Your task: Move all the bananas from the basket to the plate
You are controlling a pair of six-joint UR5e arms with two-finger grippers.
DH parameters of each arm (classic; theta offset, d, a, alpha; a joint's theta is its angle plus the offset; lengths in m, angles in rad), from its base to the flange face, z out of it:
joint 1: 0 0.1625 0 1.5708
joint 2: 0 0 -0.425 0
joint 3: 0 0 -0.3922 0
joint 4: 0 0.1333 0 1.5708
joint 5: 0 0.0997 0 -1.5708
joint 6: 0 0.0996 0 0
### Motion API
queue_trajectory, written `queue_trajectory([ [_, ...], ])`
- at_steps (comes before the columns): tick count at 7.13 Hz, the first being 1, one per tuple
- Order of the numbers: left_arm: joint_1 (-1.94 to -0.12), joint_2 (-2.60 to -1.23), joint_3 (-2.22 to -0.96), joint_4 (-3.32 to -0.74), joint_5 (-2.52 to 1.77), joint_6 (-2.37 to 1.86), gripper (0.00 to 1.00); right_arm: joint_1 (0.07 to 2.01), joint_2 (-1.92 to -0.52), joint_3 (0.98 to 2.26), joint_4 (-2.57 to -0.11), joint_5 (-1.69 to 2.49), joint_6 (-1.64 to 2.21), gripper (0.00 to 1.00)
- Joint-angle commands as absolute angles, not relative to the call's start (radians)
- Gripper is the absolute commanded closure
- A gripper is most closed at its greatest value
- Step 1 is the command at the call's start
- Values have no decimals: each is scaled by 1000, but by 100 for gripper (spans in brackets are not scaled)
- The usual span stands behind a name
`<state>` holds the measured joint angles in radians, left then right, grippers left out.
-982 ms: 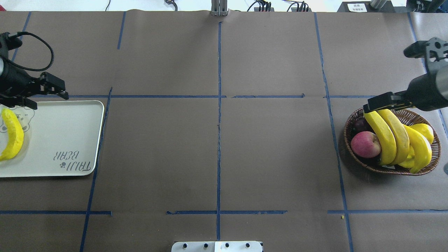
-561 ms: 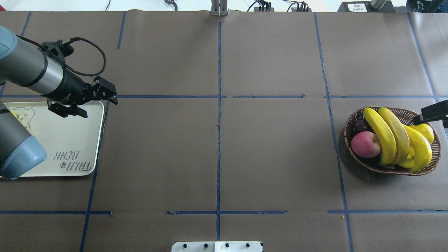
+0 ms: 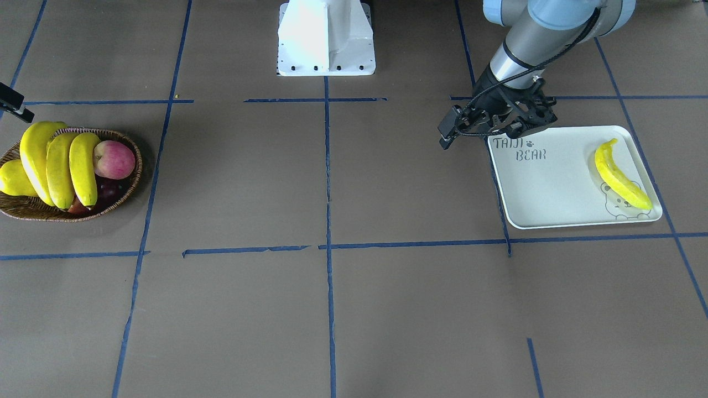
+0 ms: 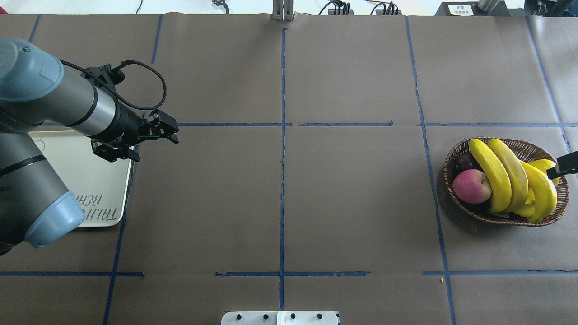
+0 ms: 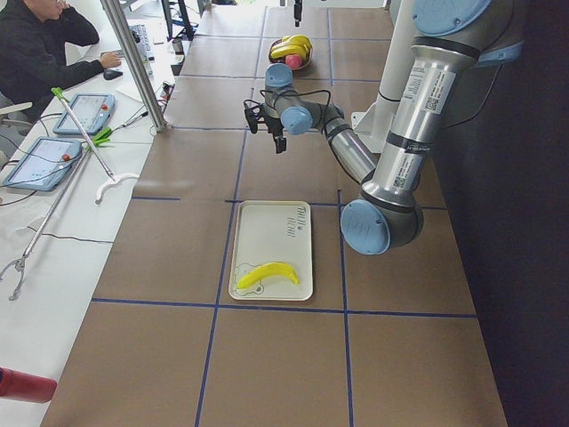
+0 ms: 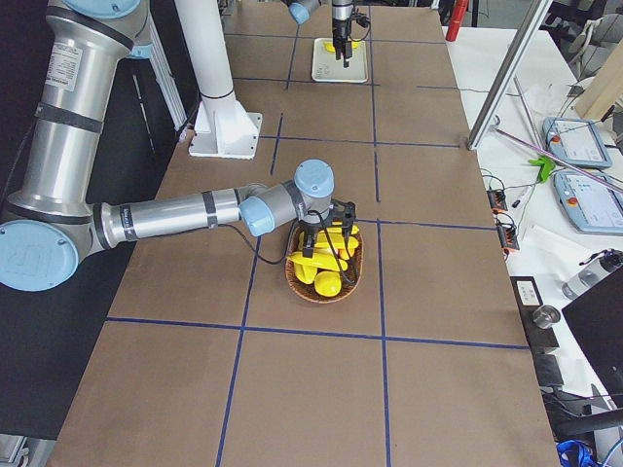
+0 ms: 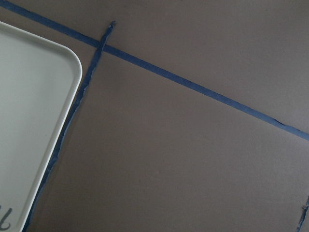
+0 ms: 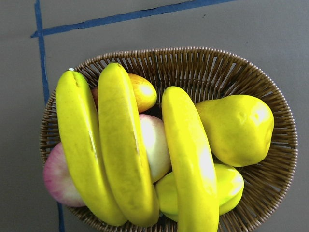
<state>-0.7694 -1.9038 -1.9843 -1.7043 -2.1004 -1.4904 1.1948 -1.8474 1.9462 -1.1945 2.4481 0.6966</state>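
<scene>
Three bananas [image 4: 494,176] lie side by side in the wicker basket [image 4: 453,159] at the table's right; the right wrist view shows them [image 8: 123,150] from straight above. A fourth banana [image 3: 619,177] lies on the white plate [image 3: 547,188]. In the overhead view my left arm hides it, and part of the plate [image 4: 106,189] shows. My left gripper [image 4: 156,148] is open and empty, above the table just past the plate's right edge. My right gripper [image 6: 326,238] hangs over the basket's right side, jaws apart and empty. Only one finger [image 4: 562,164] shows in the overhead view.
The basket also holds a red apple [image 4: 472,186], a yellow pear [image 8: 236,128] and dark fruit [image 4: 465,160]. Blue tape lines cross the brown table. The robot's white base [image 3: 326,38] stands at the near middle edge. An operator [image 5: 44,44] sits beyond the far side.
My left arm has swung right, from above the plate's far edge to past its right edge. My right gripper has drawn back from the basket's far rim toward its right side.
</scene>
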Motion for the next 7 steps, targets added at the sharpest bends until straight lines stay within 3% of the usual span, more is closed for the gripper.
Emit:
queue_trajectory([
  [1, -767, -1910, -1987, -1704, -2099, -1505, 1, 1193, -1849, 1847, -1005, 2474, 817, 0],
  [7, -762, -1908, -1987, -1704, -2097, -1505, 1, 1146, -1822, 1782, -1002, 2471, 842, 0],
])
